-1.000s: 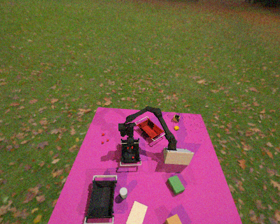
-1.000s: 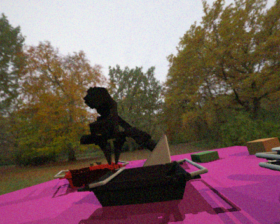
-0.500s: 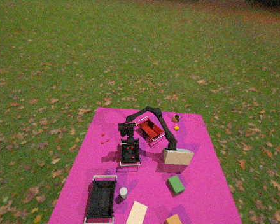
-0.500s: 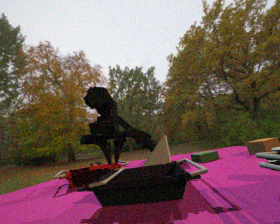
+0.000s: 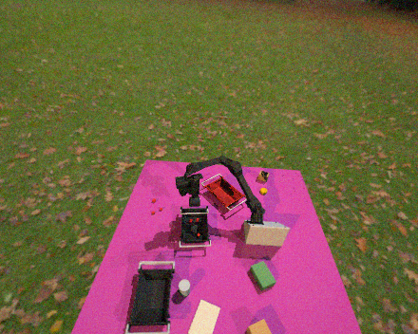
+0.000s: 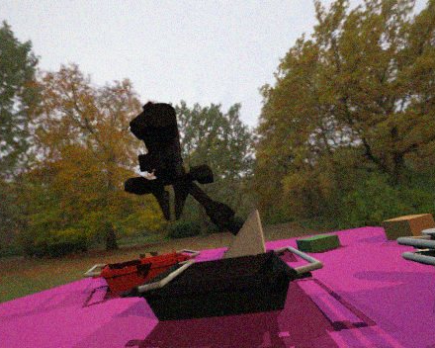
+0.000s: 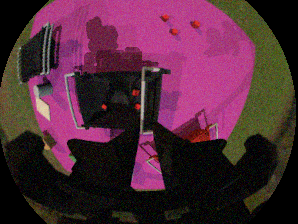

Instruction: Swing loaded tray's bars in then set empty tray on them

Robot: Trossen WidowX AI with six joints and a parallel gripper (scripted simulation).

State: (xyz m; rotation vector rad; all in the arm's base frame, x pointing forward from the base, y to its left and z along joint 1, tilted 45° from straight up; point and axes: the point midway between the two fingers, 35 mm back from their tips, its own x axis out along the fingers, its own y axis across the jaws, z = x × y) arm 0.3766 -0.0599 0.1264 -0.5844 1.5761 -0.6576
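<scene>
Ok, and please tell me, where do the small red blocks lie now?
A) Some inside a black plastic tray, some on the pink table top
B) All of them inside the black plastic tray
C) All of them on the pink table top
A: three red blocks lie inside the black tray, three others on the pink table top.
</scene>
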